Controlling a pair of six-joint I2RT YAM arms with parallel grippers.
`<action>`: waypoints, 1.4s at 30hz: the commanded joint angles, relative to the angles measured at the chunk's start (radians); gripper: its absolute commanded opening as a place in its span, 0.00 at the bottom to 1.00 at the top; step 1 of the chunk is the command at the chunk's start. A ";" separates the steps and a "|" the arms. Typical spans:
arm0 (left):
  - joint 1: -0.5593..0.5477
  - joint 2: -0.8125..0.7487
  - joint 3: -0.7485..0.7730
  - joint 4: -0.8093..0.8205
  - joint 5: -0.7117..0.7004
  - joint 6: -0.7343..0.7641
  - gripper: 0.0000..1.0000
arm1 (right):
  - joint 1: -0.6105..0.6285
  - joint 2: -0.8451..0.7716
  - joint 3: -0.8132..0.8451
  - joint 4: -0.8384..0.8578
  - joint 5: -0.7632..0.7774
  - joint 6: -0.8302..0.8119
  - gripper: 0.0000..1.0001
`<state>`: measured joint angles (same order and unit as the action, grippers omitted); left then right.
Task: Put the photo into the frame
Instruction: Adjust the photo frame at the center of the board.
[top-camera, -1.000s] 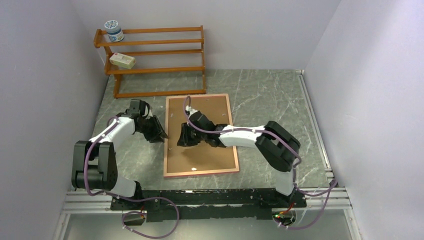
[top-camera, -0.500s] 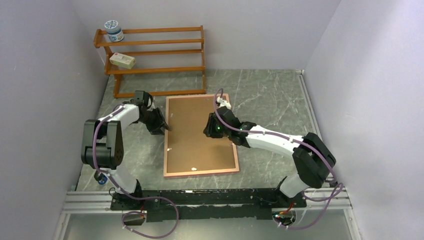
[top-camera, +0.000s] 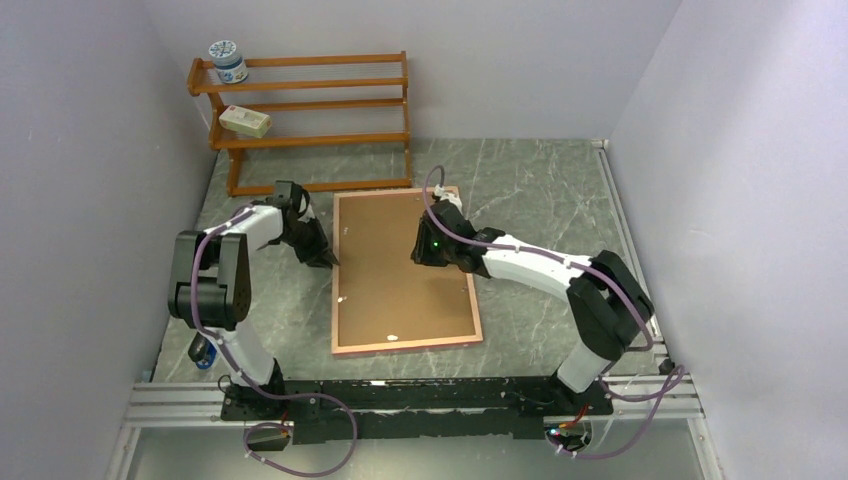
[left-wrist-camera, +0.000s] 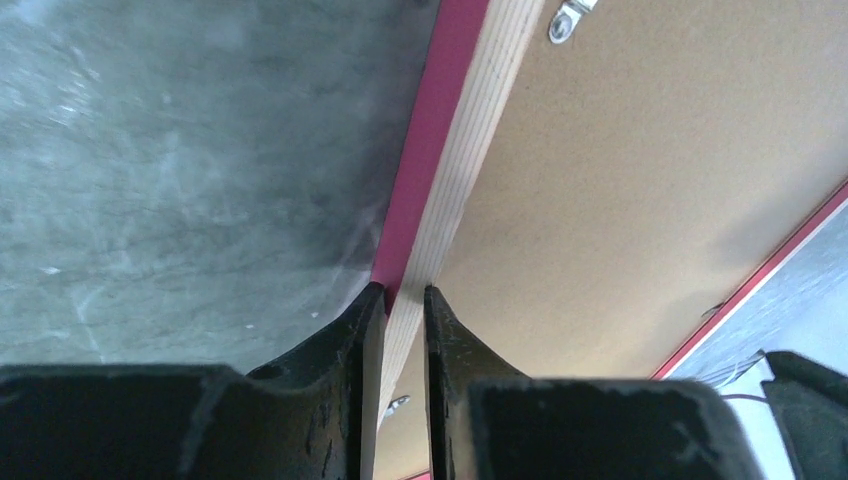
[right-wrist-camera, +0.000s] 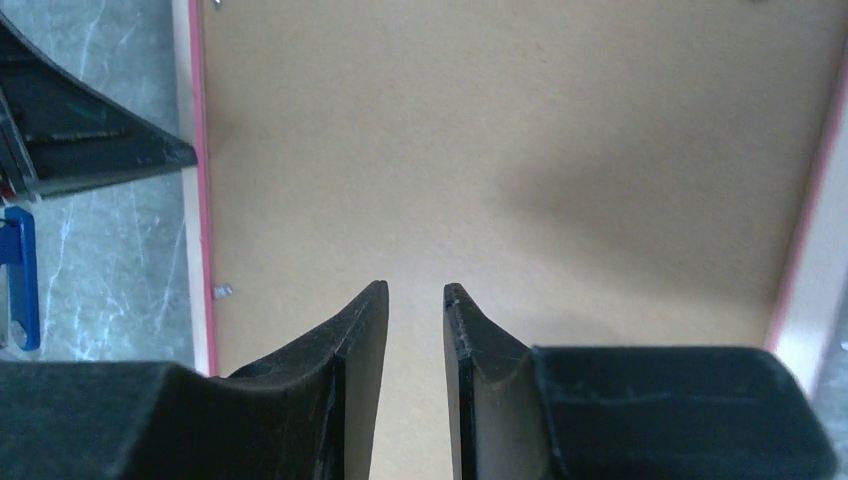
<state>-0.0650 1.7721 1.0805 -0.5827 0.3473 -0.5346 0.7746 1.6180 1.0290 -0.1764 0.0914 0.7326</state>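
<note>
The frame (top-camera: 406, 346) lies face down on the table, its thin pink rim around the brown hardboard backing sheet (top-camera: 400, 295). The photo is hidden. My left gripper (top-camera: 328, 262) is at the frame's left edge. In the left wrist view it (left-wrist-camera: 403, 292) is shut on the frame's pale, pink-sided edge (left-wrist-camera: 452, 165). My right gripper (top-camera: 421, 254) hovers over the upper right part of the backing. In the right wrist view it (right-wrist-camera: 415, 288) is slightly open and empty above the backing (right-wrist-camera: 500, 130).
A wooden slatted rack (top-camera: 310, 120) stands at the back left with a jar (top-camera: 228, 60) and a small box (top-camera: 245, 121) on it. Metal clips (left-wrist-camera: 568, 15) hold the backing. A blue object (top-camera: 200, 352) lies by the left arm's base.
My right gripper has pulled back from the left middle of the backing to its upper right. My left gripper moved a little farther back along the left edge. The frame shifted slightly right.
</note>
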 joint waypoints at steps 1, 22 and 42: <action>-0.075 -0.041 -0.072 -0.010 0.045 -0.007 0.17 | 0.000 0.050 0.099 -0.026 0.000 -0.025 0.31; -0.082 -0.241 -0.139 0.080 0.021 -0.143 0.49 | -0.014 0.444 0.454 0.048 -0.307 0.030 0.35; -0.023 0.018 -0.006 0.124 0.107 -0.095 0.30 | -0.054 0.709 0.737 -0.031 -0.402 0.056 0.29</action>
<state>-0.0937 1.7729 1.0203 -0.4389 0.4503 -0.6678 0.7185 2.3020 1.7306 -0.2096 -0.2554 0.7963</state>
